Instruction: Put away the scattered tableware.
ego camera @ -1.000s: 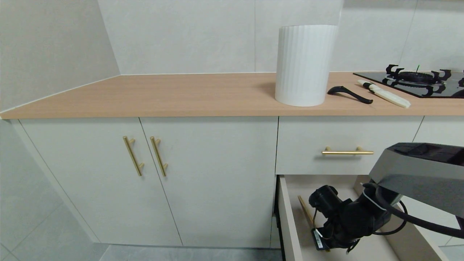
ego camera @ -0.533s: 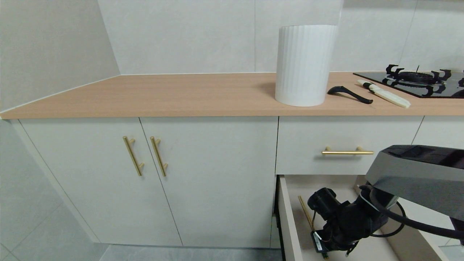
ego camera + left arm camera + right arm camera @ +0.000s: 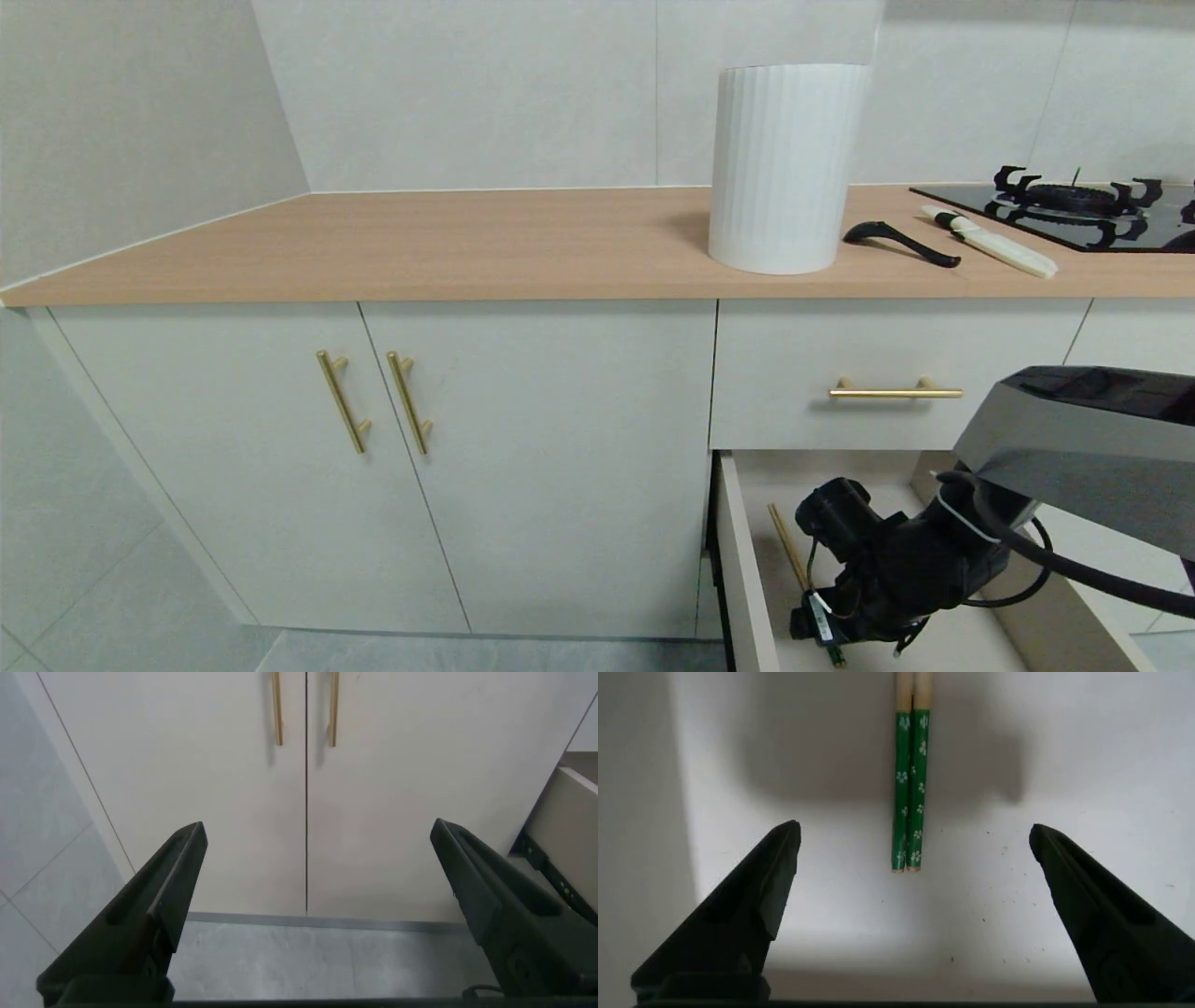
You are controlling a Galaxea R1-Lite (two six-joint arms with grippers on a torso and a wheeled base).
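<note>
Currently two chopsticks (image 3: 910, 784) in drawer (image 3: 747, 560); right end effector (image 3: 912, 831) apart above; left end effector (image 3: 318, 833) apart.

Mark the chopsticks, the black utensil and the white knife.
chopsticks (image 3: 905, 793), right wrist view, green patterned end
black utensil (image 3: 924, 250), head view, middle of handle
white knife (image 3: 1008, 252), head view, blade

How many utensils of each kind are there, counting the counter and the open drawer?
Chopsticks: 2, in the drawer
Black spoon: 1, on the counter
White knife: 1, on the counter
Total: 4
</note>
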